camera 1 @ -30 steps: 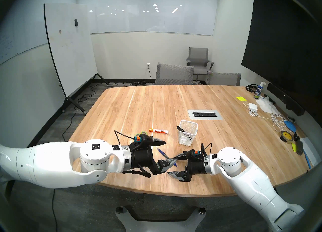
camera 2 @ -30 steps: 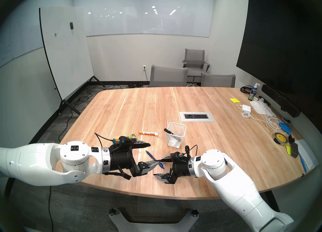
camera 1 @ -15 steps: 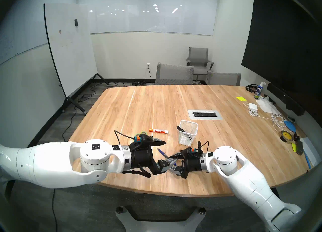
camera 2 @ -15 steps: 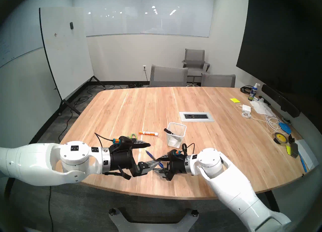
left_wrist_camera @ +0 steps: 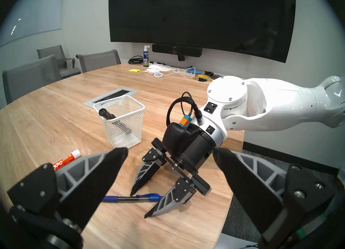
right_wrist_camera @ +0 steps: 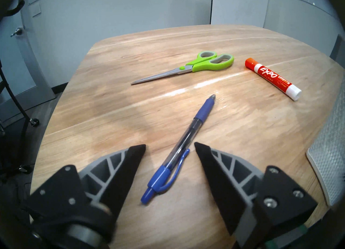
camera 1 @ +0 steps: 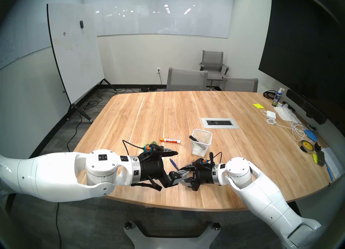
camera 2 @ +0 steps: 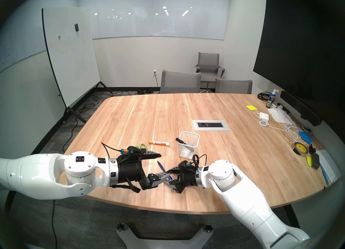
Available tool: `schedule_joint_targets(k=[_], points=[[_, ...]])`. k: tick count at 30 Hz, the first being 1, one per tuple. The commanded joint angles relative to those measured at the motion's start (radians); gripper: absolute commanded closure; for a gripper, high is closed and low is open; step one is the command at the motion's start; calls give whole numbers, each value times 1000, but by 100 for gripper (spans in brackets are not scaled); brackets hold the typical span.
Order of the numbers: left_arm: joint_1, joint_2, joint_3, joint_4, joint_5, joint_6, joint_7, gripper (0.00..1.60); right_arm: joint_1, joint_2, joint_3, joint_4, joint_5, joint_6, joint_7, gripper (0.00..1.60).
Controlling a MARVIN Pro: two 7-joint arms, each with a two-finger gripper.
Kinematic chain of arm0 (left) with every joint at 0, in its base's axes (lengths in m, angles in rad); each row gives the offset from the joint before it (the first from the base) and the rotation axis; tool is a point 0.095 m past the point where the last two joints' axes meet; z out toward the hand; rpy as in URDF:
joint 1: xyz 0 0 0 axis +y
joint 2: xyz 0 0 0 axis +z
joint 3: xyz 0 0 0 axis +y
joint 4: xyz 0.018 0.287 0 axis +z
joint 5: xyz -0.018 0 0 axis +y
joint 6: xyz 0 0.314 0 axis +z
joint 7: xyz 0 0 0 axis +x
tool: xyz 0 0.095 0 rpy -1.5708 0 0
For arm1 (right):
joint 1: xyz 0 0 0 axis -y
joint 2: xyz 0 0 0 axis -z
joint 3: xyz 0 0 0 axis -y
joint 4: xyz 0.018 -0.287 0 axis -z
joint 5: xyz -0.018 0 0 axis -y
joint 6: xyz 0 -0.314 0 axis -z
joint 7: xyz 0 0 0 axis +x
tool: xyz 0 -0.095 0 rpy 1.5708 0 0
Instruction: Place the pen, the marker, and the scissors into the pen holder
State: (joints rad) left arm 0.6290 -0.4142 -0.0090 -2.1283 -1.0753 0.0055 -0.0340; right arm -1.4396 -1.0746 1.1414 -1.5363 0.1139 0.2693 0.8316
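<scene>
Straddling the pen, the right gripper stands partly open, its two black-padded fingers either side of the clipped end and gripping nothing. The right wrist view shows the gaps between pads and barrel; in the head views the left arm hides this spot. The pen is slim, with a clear barrel, blue grip and blue clip, lying flat on the pale wood-grain surface. Beyond its tip lie the scissors, with lime-green loop handles and grey blades, and to their right an orange-capped marker. At this gripper's far right edge is the mesh wall of the pen holder. The left wrist view shows that it is a square white wire cup holding a black marker aslant. The left gripper hangs wide open and empty above the surface.
</scene>
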Motion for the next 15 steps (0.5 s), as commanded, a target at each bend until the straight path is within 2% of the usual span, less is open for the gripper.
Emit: schedule_joint_targets(k=[1,3,6,11,15], points=[[-8,0,-10,-7,2,-9,2,0,8,-7,1,-5,-7,-5,-13,45],[-8,0,-10,-7,2,-9,2,0,7,-6,0,-4,-10,-7,-17,53],[-8,0,-10,-7,2,-9,2,0,7,-7,-1,1,-12,-10,-20,82],[-8,0,-10,-7,2,-9,2,0,5,-6,1,3,-12,-9,-26,89],[-8,0,-10,-7,2,-9,2,0,5,-2,5,4,-10,-11,-26,83]])
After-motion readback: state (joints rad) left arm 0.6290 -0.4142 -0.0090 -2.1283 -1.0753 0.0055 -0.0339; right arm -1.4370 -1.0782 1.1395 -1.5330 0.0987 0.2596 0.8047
